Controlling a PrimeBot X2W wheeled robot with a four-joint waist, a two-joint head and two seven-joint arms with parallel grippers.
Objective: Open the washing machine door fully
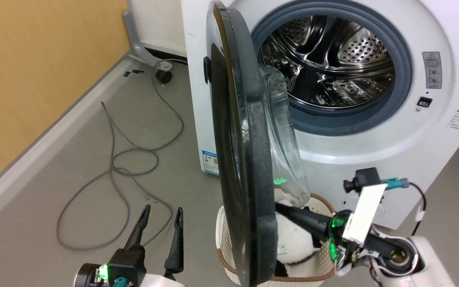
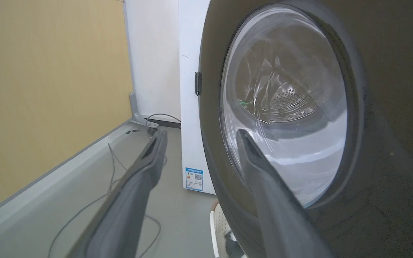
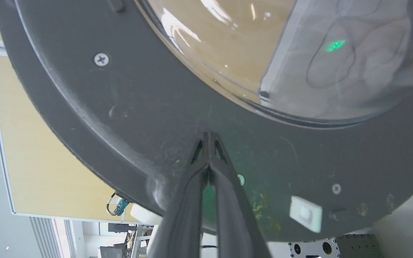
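The white washing machine [image 1: 373, 159] stands with its steel drum [image 1: 329, 59] exposed. The washing machine door [image 1: 253, 179] is swung out roughly square to the front and appears edge-on, its clear glass bowl [image 1: 289, 159] bulging toward the drum. My right gripper [image 1: 279, 206] is shut, and its tips press on the door's lower inner face. In the right wrist view the right gripper [image 3: 208, 135] touches the matte black inner face [image 3: 138, 118] below the glass bowl [image 3: 264, 46]. My left gripper [image 1: 163, 209] hangs open on the door's outer side, holding nothing. In the left wrist view the left gripper [image 2: 200, 133] points toward the door [image 2: 389, 143].
A white laundry basket [image 1: 321, 275] with a brown rim holds a black-and-white plush toy under the door. A grey cable [image 1: 114, 171] loops over the floor to the left. A yellow wall [image 1: 34, 79] runs along the left side. A blue label sticker [image 1: 210, 161] marks the machine's side.
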